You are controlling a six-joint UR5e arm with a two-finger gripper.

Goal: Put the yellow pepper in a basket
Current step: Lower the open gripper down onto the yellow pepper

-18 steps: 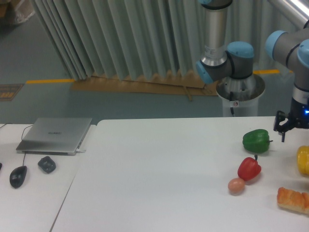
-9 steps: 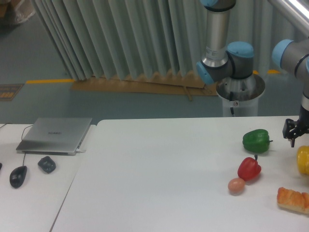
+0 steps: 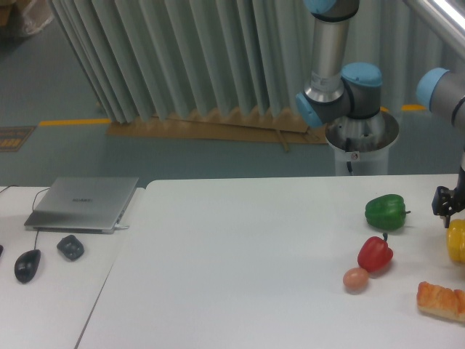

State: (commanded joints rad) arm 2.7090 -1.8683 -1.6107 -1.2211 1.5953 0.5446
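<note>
On the far left, off my table [image 3: 240,240], sit a mouse [image 3: 27,265], a small dark object [image 3: 70,247] and a closed laptop [image 3: 81,203]; none of them matters to me. My work is all at the right end of the table. There the green pepper [image 3: 385,211] lies nearest the back edge, the red pepper [image 3: 375,254] just in front of it, and a small pinkish egg-like piece [image 3: 355,278] next to the red one. Farther toward the front right corner lies the orange-and-white bread piece [image 3: 441,301].

The yellow pepper [image 3: 456,241] sits at the right edge of the table, cut by the picture border so I see only part of it. My gripper [image 3: 445,206] hangs just above its back left shoulder; so little of it shows that I cannot tell whether my fingers are spread or pressed together.

To do this step well, I judge I should centre over the pepper's body before descending, not over its near flank, and come down with fingers spread wide enough to straddle the lobes, since glossy skin will likely slip under an off-centre pinch. No basket is in view.

The visible part of the pepper looks taller than wide, so I guess its long axis is upright, but I see no stem.
</note>
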